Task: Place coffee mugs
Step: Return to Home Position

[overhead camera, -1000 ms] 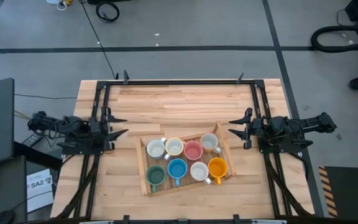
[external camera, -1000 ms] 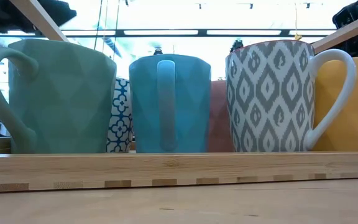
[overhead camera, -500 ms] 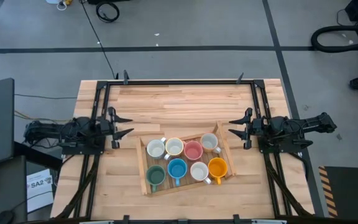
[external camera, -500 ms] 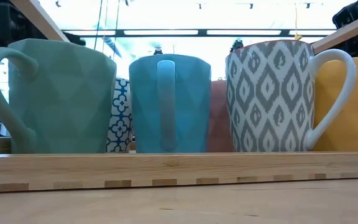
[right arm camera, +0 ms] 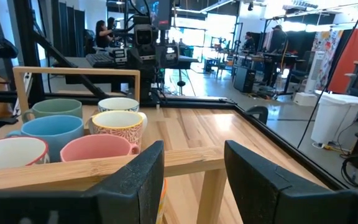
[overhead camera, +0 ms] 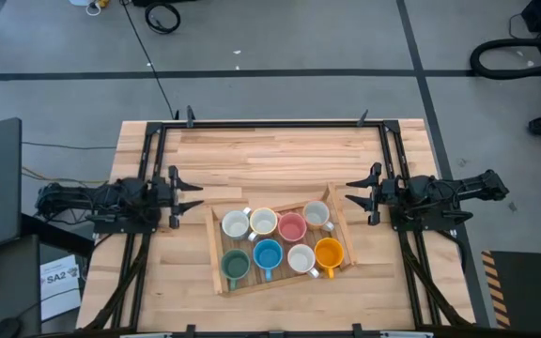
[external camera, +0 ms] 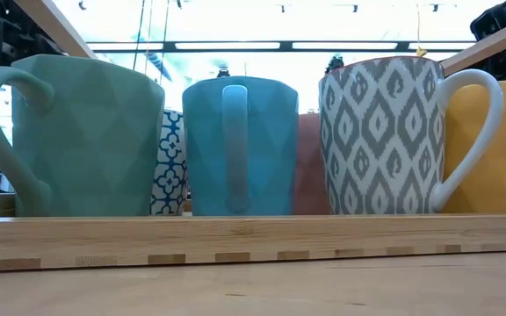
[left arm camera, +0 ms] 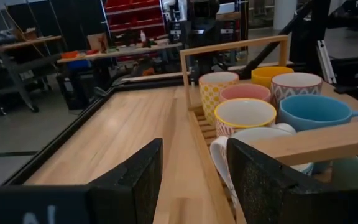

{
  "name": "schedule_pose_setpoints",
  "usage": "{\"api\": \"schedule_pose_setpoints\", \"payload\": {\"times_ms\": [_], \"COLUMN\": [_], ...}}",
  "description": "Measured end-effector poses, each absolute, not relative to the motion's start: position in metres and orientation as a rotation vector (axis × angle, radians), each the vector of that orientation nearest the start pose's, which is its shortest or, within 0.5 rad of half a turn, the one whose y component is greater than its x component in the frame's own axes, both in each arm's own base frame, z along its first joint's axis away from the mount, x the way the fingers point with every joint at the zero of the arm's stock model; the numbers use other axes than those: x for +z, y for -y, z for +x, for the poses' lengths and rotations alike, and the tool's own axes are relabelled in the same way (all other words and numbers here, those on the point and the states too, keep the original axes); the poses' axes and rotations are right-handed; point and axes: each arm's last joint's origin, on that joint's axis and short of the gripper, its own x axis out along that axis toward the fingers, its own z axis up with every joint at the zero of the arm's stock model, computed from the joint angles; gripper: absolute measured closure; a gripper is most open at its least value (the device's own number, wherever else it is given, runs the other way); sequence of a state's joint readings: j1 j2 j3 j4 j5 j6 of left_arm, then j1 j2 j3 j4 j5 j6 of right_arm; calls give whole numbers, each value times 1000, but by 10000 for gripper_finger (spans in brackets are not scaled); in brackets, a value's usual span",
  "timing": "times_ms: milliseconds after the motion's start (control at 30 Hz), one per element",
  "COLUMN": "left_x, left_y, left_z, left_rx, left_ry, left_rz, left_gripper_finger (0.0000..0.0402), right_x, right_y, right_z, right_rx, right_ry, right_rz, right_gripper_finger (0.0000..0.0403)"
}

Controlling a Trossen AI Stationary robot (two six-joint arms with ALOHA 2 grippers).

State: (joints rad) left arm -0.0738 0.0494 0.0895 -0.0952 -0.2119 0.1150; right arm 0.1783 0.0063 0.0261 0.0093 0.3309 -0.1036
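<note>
Ceramic, glazed: eight coffee mugs (overhead camera: 301,258) sit in two rows of four inside a wooden rack (overhead camera: 215,249) on the table (overhead camera: 252,155), btwn the two arms. The low view shows one row: green mug (external camera: 86,136), blue mug (external camera: 240,145), grey-patterned mug (external camera: 380,136), orange mug (external camera: 495,149). The pink mug (overhead camera: 292,226) and others stand behind. They're packed close, some touching. All eight are racked, so the job looks done to me.

The left gripper (overhead camera: 192,193) hangs just off the rack's left end and the right gripper (overhead camera: 349,192) just off its right end. Both have fingers (left arm camera: 135,177) spread w/ nothing btwn them.

Handling, my read: stiff, hard, fairly heavy for their size, slick glaze, prone to chip if knocked vs a neighbour. Best hold is prob. a pinch on the wall at the rim, one finger inside and one outside, on the side away from the handle. The handle is a poorer bet, since the mug could swing. Lift straight up, as gaps are tight.
</note>
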Motion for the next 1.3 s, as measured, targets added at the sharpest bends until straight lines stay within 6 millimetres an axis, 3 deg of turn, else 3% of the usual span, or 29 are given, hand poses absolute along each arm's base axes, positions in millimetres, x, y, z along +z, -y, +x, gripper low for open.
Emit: {"api": "schedule_pose_setpoints", "payload": {"times_ms": [1067, 1300], "left_x": [194, 180], "left_y": [6, 6], "left_z": [95, 99], "left_rx": [-30, -29], "left_ry": [80, 142], "left_rz": [123, 111], "left_gripper_finger": [216, 216], "right_x": [173, 173], "right_y": [-8, -8], "right_z": [95, 95], "right_rx": [-154, -154], "right_ry": [18, 18], "right_rz": [-127, -126], "right_gripper_finger": [229, 229]}}
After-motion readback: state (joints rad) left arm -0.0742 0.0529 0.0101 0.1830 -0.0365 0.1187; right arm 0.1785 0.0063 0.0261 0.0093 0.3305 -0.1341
